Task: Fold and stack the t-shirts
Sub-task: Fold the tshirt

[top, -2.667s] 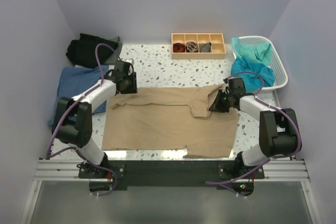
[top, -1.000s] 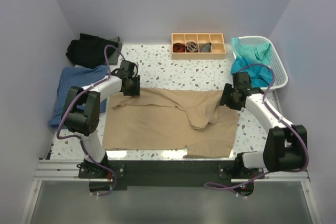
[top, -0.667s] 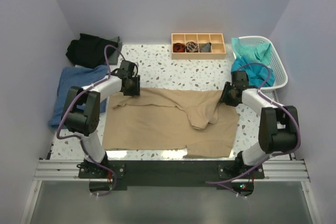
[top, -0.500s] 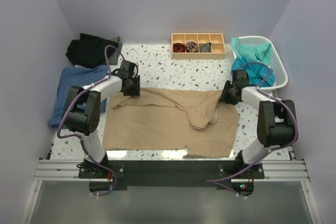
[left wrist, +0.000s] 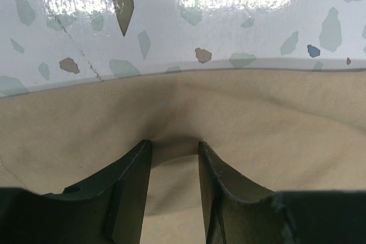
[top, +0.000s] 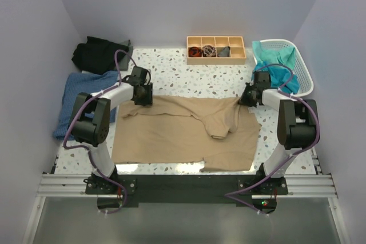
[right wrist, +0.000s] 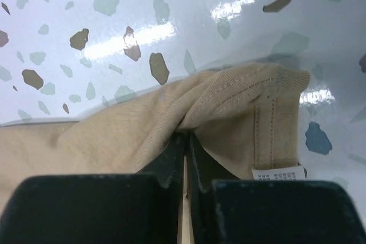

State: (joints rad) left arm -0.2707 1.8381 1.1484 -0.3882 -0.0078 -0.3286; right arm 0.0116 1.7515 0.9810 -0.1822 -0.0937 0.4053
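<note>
A large tan t-shirt (top: 171,132) lies spread on the speckled table, with a folded flap (top: 220,121) near its middle right. My left gripper (top: 143,96) sits at the shirt's far left edge; in the left wrist view it (left wrist: 174,144) is part open over a bunched fold of the tan cloth (left wrist: 257,118). My right gripper (top: 247,96) is at the far right edge; its jaws (right wrist: 187,138) are shut on a thin fold of tan cloth (right wrist: 114,135) beside a stitched hem and white label (right wrist: 277,174). A denim-blue t-shirt (top: 80,98) and a black one (top: 97,54) lie at the left.
A white laundry basket (top: 303,72) holding teal cloth (top: 274,70) stands at the back right, close to my right arm. A wooden tray (top: 216,56) with four compartments sits at the back centre. Bare speckled table (top: 189,78) lies beyond the shirt.
My right gripper moved toward the shirt's far right corner and closed on the cloth there. The left gripper has stayed where it was, part open.
</note>
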